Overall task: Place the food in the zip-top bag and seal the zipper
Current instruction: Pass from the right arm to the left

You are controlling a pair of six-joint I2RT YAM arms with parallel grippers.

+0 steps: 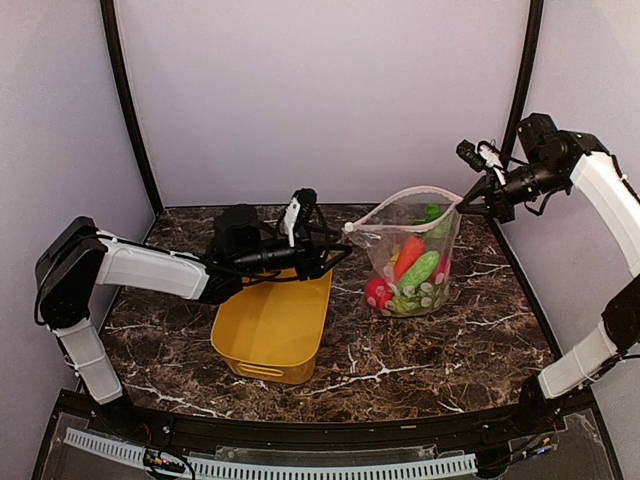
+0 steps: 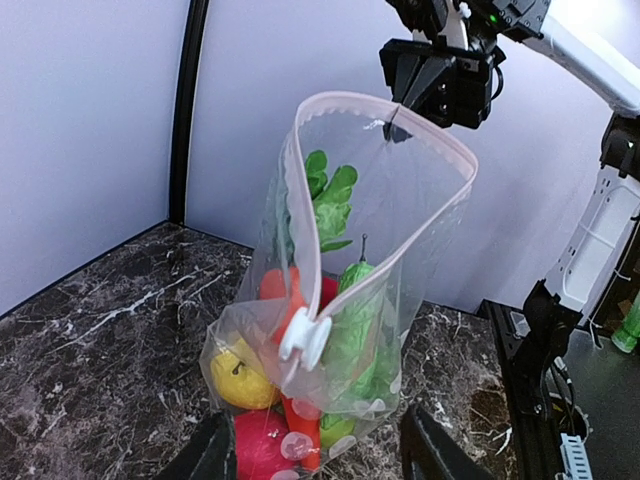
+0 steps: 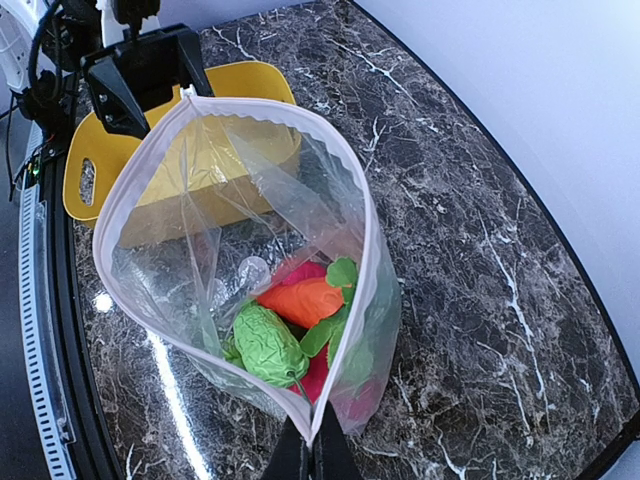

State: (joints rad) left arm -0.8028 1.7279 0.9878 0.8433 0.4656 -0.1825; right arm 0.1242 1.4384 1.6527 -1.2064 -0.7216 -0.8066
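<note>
The clear zip-top bag [image 1: 415, 262] stands on the table with its mouth wide open. Inside are the food pieces: an orange carrot [image 3: 305, 300], a bumpy green piece [image 3: 265, 340], a yellow lemon [image 2: 240, 375] and a red fruit [image 2: 260, 445]. My right gripper [image 1: 470, 203] is shut on the right end of the pinkish zipper strip [image 3: 365, 230] and holds the bag up; its fingers [image 3: 300, 462] show in the right wrist view. My left gripper [image 1: 335, 255] is open, just short of the white slider [image 2: 305, 340] at the strip's left end and not touching it.
An empty yellow tub [image 1: 272, 325] sits under my left arm, just left of the bag. Walls close the back and both sides. Dark marble table [image 1: 450, 350] extends in front of the bag.
</note>
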